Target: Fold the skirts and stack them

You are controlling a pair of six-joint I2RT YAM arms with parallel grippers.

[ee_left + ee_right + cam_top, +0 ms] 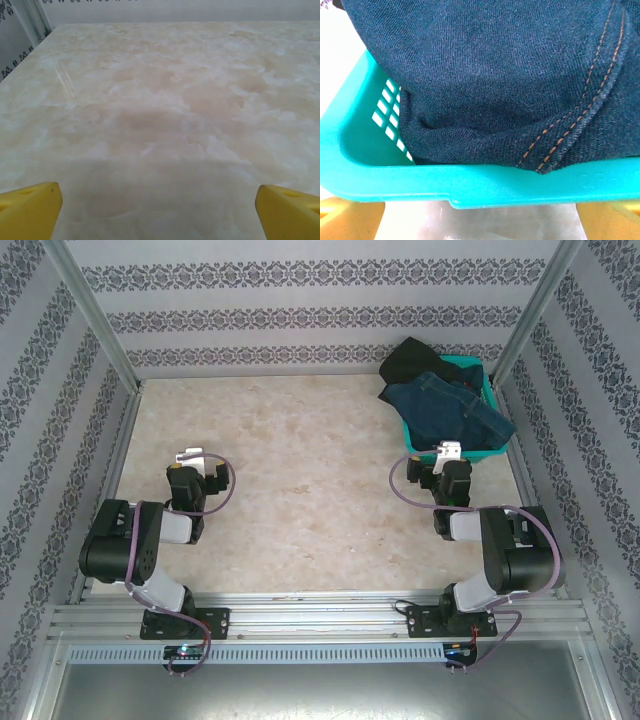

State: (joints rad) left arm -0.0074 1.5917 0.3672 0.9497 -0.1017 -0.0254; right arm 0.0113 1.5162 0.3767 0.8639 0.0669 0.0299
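Where the left wall (50,390) stands: it is covered with pale paper that has dark flower bands, and a slanted metal post (90,310) runs in front of it.
Left gripper (190,456): it rests low over the near left part of the table. In the left wrist view (159,205) its yellow fingers (27,210) are wide apart with nothing between them.
Table (300,490): a smooth cream and beige top with a marble pattern. In the left wrist view (160,100) it looks a little shiny.
Back wall (300,310): it has the same paper, with the bands running level.
Front rail (300,620): grey metal along the near edge, where both arm bases are bolted.
Right gripper (448,450): it is just beside the near rim of the basket. In the right wrist view (480,220) its fingers (350,220) are spread wide and hold nothing.
Basket (462,362): teal plastic, in the far right corner of the table. The right wrist view shows its near rim and mesh wall (470,185) close up.
Denim skirt (450,405): dark blue, heaped in the basket and hanging over its rims. Orange stitching shows in the right wrist view (495,75).
Black skirt (415,360): it lies at the far left corner of the basket, partly over the edge.
Right wall (600,370): the same paper behind a second slanted post.
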